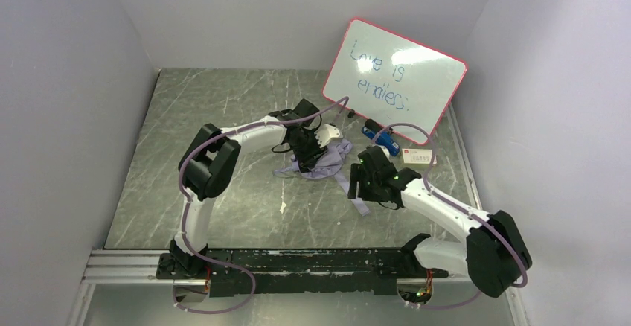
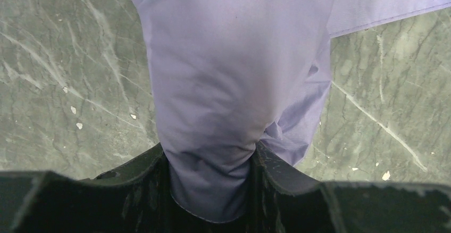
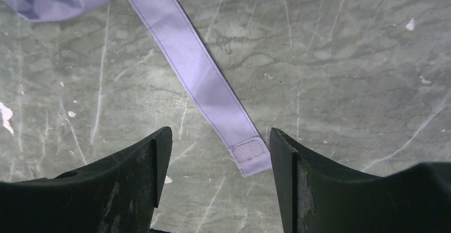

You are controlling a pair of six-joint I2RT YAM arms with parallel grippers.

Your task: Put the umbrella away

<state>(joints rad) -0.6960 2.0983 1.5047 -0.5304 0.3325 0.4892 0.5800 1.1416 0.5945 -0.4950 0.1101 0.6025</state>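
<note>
The umbrella (image 1: 321, 162) is a folded bundle of pale lavender fabric lying mid-table. My left gripper (image 1: 305, 164) is shut on it: in the left wrist view the fabric bundle (image 2: 228, 84) fills the gap between both black fingers (image 2: 133, 174). Its closing strap (image 3: 202, 78) runs flat across the table toward the right arm. The strap's fastener patch (image 3: 250, 152) lies loose between the jaws of my right gripper (image 3: 218, 161), close to the right finger (image 3: 287, 169). That gripper (image 1: 362, 192) is open and holds nothing. The umbrella's shaft and handle are hidden.
A red-framed whiteboard (image 1: 394, 80) with blue writing leans at the back right. A blue stapler (image 1: 381, 138) and a small white box (image 1: 418, 157) lie below it. White walls enclose the grey marbled table (image 1: 223, 103) on three sides.
</note>
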